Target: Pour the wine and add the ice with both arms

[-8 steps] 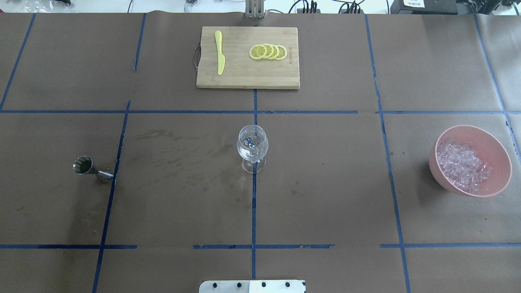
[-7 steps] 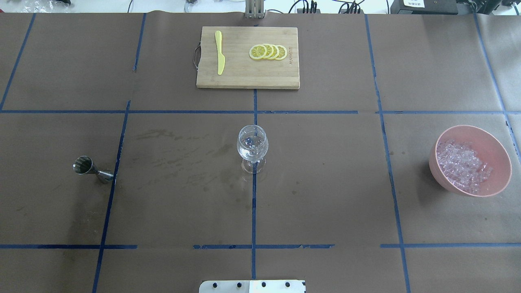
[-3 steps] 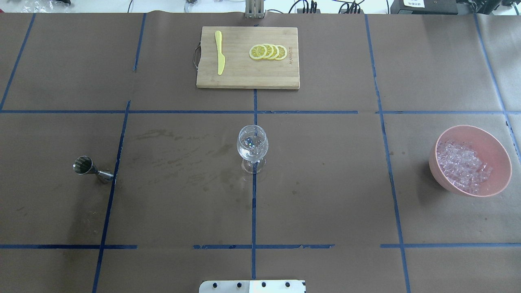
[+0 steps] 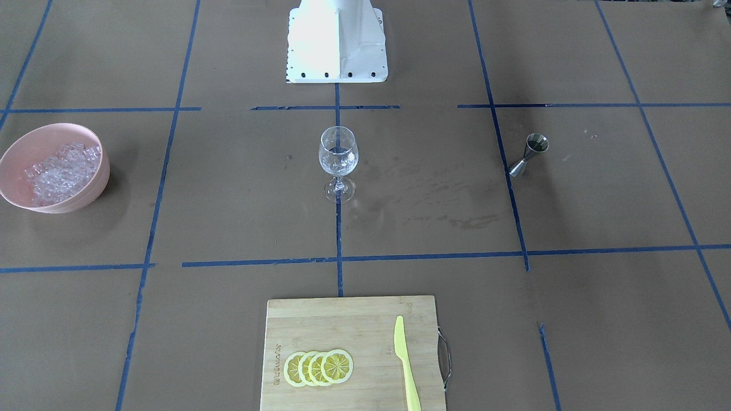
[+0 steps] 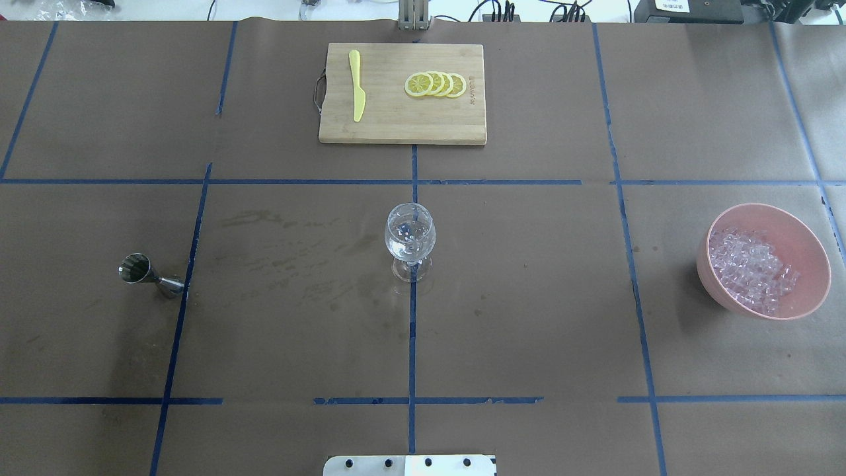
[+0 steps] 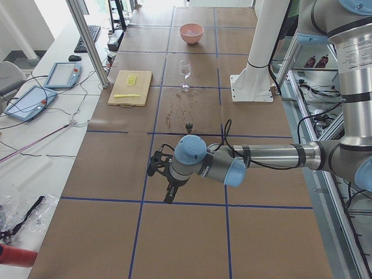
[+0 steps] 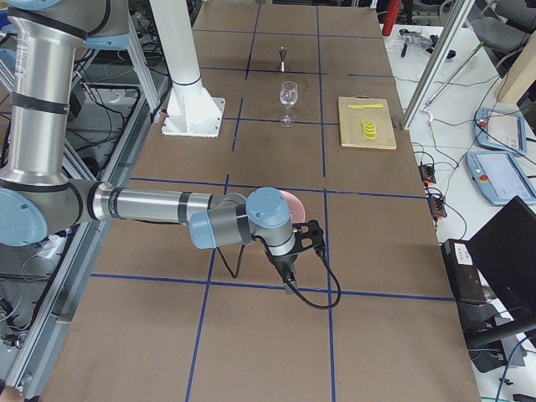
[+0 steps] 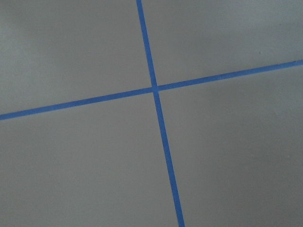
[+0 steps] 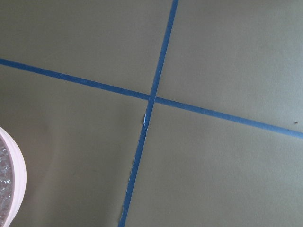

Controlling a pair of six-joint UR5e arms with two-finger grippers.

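A clear wine glass (image 5: 410,239) stands upright at the table's middle and also shows in the front view (image 4: 338,157). The ice (image 5: 750,268) is a heap of small clear cubes in a pink bowl (image 5: 796,235) at the right. A small metal jigger (image 5: 142,272) stands at the left. My left gripper (image 6: 168,196) shows only in the exterior left view, well above bare table far from the jigger. My right gripper (image 7: 289,280) shows only in the exterior right view, just beside the bowl (image 7: 295,203). I cannot tell whether either is open or shut.
A wooden cutting board (image 5: 396,122) lies at the far middle with lemon slices (image 5: 435,84) and a yellow knife (image 5: 357,84) on it. The white base block (image 4: 337,45) stands in front of the glass. The right wrist view shows the bowl's rim (image 9: 12,184) at its lower left.
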